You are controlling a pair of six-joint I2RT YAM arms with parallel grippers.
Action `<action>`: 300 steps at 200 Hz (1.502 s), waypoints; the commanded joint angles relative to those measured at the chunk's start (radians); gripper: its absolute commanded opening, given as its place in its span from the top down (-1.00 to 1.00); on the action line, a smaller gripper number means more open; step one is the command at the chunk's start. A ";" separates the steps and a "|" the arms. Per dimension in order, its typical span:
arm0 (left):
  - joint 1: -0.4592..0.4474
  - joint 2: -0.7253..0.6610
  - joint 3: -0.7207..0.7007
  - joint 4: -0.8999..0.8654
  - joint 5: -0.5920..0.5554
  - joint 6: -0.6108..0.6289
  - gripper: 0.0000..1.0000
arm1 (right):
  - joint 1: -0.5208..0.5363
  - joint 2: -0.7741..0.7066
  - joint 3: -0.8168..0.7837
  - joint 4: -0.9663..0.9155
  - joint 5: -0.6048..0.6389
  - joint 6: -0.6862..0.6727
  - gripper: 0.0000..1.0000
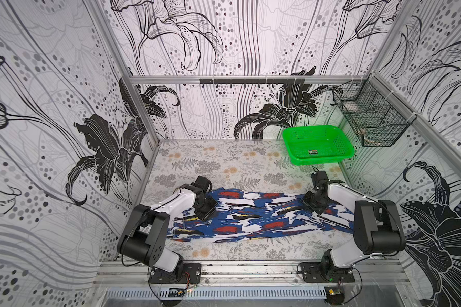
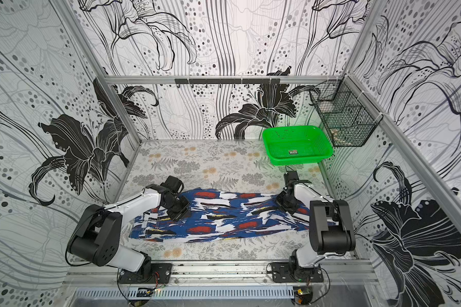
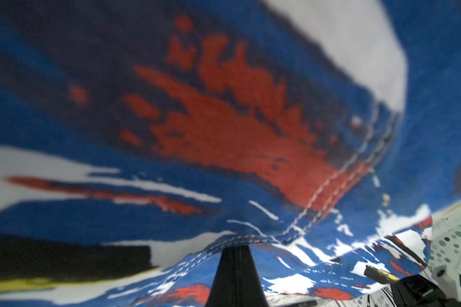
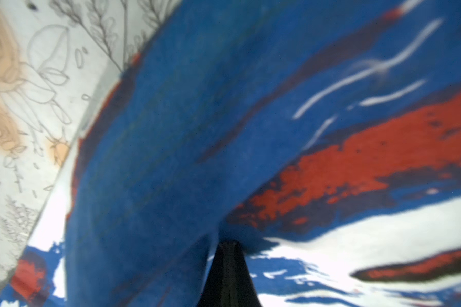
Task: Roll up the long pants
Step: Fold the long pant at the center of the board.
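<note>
Fern-print tabletop (image 1: 224, 159), patterned walls all round. Both sets of fingers are pinching cloth: left gripper (image 3: 236, 248) is clamping a stitched hem, right gripper (image 4: 228, 244) is nipping a blue fold, with fabric tenting over each. The long pants (image 1: 250, 218) are lying flat towards the near edge, long axis running left to right, hemmed leg ends seemingly pointing left. Looks like the grasping step, rolling not yet begun. The next move is likely calling for the right gripper releasing its fold.
</note>
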 commanded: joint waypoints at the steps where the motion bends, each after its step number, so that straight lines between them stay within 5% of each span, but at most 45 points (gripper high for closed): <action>1: 0.001 0.043 0.036 -0.018 -0.108 0.013 1.00 | -0.005 -0.099 -0.027 -0.049 0.036 -0.056 1.00; 32: 0.041 0.141 0.081 -0.036 -0.189 0.033 1.00 | -0.004 -0.331 -0.090 0.008 -0.047 -0.110 0.85; 65: 0.146 0.262 0.137 0.008 -0.183 0.062 1.00 | -0.004 -0.572 -0.145 0.031 -0.143 -0.163 -0.22; 76: 0.179 0.297 0.167 0.005 -0.186 0.074 1.00 | -0.004 -0.592 -0.129 -0.017 -0.139 -0.181 -0.30; 130: 0.350 0.354 0.303 -0.036 -0.245 0.096 1.00 | -0.004 -0.588 -0.203 -0.076 -0.112 -0.110 -0.22; 153: 0.400 0.310 0.333 -0.030 -0.165 0.109 1.00 | -0.005 -0.602 -0.237 -0.045 -0.127 -0.077 -0.20; 174: 0.303 0.232 0.353 0.021 -0.036 0.104 1.00 | -0.004 -0.591 -0.221 -0.058 -0.114 -0.098 -0.19; 222: 0.015 0.297 0.490 -0.016 -0.039 0.102 1.00 | -0.004 -0.570 -0.213 -0.056 -0.089 -0.107 -0.19; 300: -0.008 0.498 0.429 0.086 -0.061 0.093 1.00 | -0.010 -0.522 -0.222 -0.046 -0.091 -0.074 -0.19</action>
